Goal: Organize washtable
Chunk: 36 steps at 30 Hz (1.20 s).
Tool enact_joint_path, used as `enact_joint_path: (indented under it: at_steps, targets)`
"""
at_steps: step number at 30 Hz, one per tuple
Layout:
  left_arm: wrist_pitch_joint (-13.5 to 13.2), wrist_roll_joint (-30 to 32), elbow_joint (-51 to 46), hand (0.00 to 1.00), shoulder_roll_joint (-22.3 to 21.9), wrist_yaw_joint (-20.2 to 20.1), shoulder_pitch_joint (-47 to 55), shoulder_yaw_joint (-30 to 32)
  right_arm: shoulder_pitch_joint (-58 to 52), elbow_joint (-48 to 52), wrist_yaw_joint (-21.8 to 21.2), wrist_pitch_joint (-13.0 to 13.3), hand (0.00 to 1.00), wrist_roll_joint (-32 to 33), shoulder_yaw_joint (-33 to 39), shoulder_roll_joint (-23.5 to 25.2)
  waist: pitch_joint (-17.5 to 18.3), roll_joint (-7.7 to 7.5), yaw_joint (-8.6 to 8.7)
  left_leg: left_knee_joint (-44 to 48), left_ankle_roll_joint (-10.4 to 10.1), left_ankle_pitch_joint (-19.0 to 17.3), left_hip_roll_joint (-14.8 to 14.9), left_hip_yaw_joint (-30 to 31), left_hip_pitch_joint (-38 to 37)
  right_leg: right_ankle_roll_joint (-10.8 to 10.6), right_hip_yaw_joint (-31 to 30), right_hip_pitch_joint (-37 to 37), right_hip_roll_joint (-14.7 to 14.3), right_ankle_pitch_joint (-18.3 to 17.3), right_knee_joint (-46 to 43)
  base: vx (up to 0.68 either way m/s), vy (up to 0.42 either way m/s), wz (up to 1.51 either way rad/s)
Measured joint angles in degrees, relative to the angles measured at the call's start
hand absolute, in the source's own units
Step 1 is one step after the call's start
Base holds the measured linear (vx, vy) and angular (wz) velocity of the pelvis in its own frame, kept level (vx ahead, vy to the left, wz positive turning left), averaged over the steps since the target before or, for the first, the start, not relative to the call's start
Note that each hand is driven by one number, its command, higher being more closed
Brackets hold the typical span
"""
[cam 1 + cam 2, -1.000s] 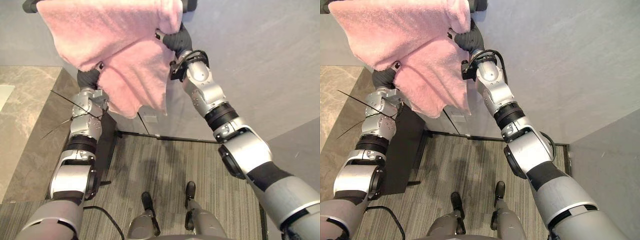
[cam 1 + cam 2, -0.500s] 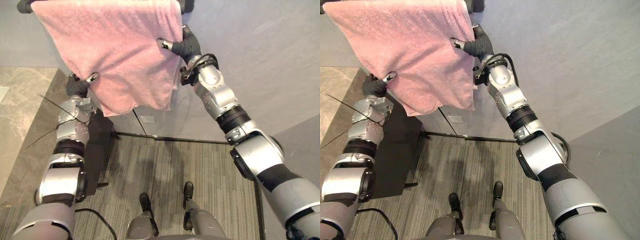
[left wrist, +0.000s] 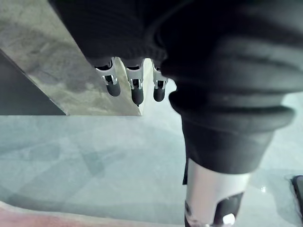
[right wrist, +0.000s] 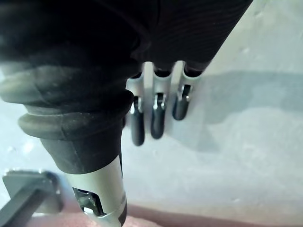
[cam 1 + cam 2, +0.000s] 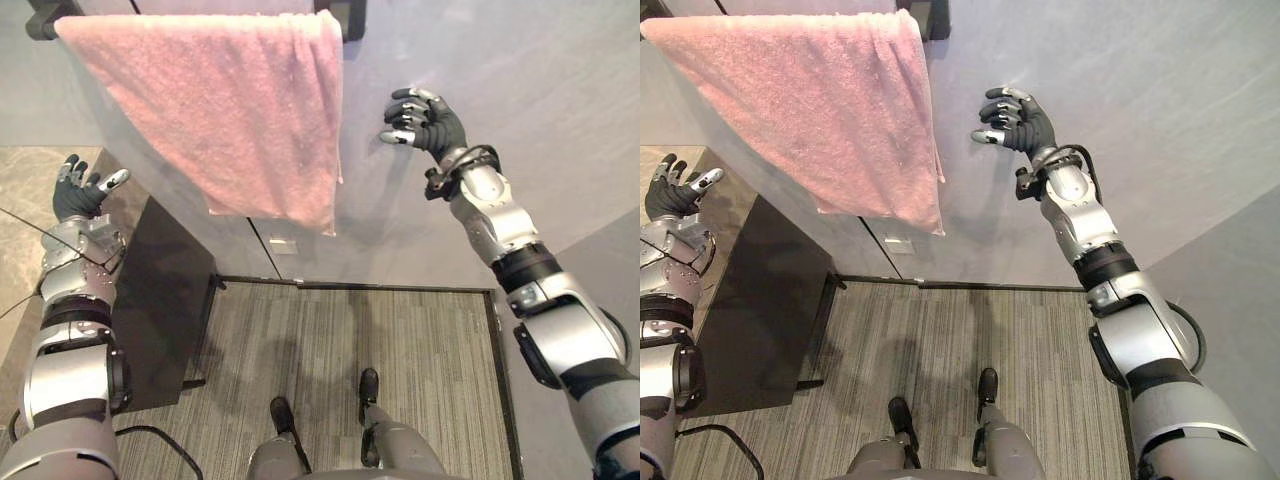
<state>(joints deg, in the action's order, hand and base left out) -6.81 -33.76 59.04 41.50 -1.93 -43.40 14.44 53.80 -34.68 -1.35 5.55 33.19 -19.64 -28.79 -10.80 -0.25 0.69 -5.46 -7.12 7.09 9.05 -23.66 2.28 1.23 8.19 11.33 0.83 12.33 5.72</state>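
Right hand (image 5: 422, 120) released, fingers loosely spread, just right of pink towel (image 5: 220, 110). Left hand (image 5: 80, 192) likewise empty, beside stone bench (image 5: 15, 190). Towel draped over dark rail (image 5: 350, 18).

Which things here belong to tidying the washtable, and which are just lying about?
Job in hand:
towel, draped over the rail
washtable top
left hand and right hand, both open, clear of the towel

Just there:
socket on the wall
cabinet side
carpet
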Motion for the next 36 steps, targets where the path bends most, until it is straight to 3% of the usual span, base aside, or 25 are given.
enact_joint_path:
  at_steps: [2,6,8,13,17,21,25,29,32,36]
  targets:
    - [0.01,-0.43,-1.70,0.00,-0.03,1.46,0.07,2.06,-2.36,4.39,0.18,-0.16,0.00,-0.05,4.47,-0.06,0.10,0.01,0.08,0.01,-0.01,-0.01,0.03,-0.02,-0.02,-0.02,-0.02,0.00,-0.03,-0.01,0.01,-0.01,0.055,-0.02]
    - [-1.61,-0.42,-22.24,0.00,-0.43,8.37,5.43,8.36,-6.30,16.23,5.86,1.35,0.00,-3.26,17.25,-0.06,0.75,0.01,0.11,0.02,-0.18,-0.18,0.01,0.03,0.00,-0.13,0.12,0.00,0.02,-0.10,0.02,0.01,0.064,0.01]
    - [-6.26,-0.41,-36.19,0.00,-1.58,11.55,9.65,8.33,-7.44,20.84,9.56,4.84,0.00,-4.14,20.87,-0.12,3.23,0.47,0.09,0.00,-0.12,-0.50,0.02,0.28,0.17,-0.21,0.71,-0.01,0.13,-0.17,0.15,0.03,0.069,0.07]
    - [-9.43,-0.36,-56.28,0.00,-7.83,11.17,16.49,5.18,-10.65,34.77,9.94,9.00,0.00,-4.02,20.56,2.73,6.40,2.24,0.06,-0.34,0.19,-0.72,-0.26,1.67,-0.58,-0.70,2.58,-1.70,0.68,-0.60,0.03,0.03,0.078,0.16]
    - [-10.53,0.51,-65.41,0.00,-13.31,10.98,21.78,4.54,-12.21,38.51,8.16,10.32,0.00,-4.09,12.78,6.64,7.85,2.61,0.03,-0.39,0.12,-0.94,-0.25,1.59,-0.90,-0.87,2.75,-2.20,0.78,-1.68,0.26,-0.03,0.050,0.07]
    - [-11.96,0.53,-70.39,0.00,-14.82,9.78,24.68,-1.54,-12.39,38.45,2.73,9.72,0.00,-2.64,1.27,7.02,8.10,2.60,-0.10,-0.39,0.15,-1.12,-0.13,1.67,-0.78,-1.32,2.78,-2.24,0.76,-2.09,0.26,-0.05,0.030,0.03]
    - [-11.83,-1.83,-70.56,0.00,-14.67,4.38,27.60,-6.50,-12.41,38.05,-3.70,8.18,0.00,-0.27,-8.96,5.59,8.63,2.67,-0.10,-0.40,0.15,-1.10,-0.14,1.81,-0.40,-1.47,2.83,-2.01,0.91,-2.17,0.24,-0.01,0.022,0.03]
    - [-11.26,-6.39,-68.62,0.00,-14.58,0.17,29.57,-10.81,-12.39,33.58,-5.92,7.27,0.00,1.36,-13.50,4.19,9.43,2.77,-0.38,-0.40,0.20,-0.76,-0.15,3.06,0.07,-1.52,3.78,-2.03,1.16,-2.13,0.20,0.03,0.034,0.13]
    - [-10.09,-10.65,-63.19,0.00,-14.10,-3.04,29.56,-14.64,-12.24,28.01,-6.71,6.15,0.00,2.32,-16.67,4.03,9.42,2.79,-1.67,-0.39,0.25,-0.67,-0.20,3.39,0.61,-1.70,4.55,-1.88,1.23,-1.96,0.01,0.04,0.037,0.11]
    - [-7.95,-13.10,-55.13,0.00,-12.31,-4.51,27.80,-20.12,-8.37,21.89,-6.83,4.99,0.00,2.31,-18.92,4.95,9.36,2.80,-1.82,-0.38,0.31,-0.24,-0.25,5.57,3.55,-0.66,5.83,0.15,1.46,-1.16,-0.01,0.03,0.048,0.20]
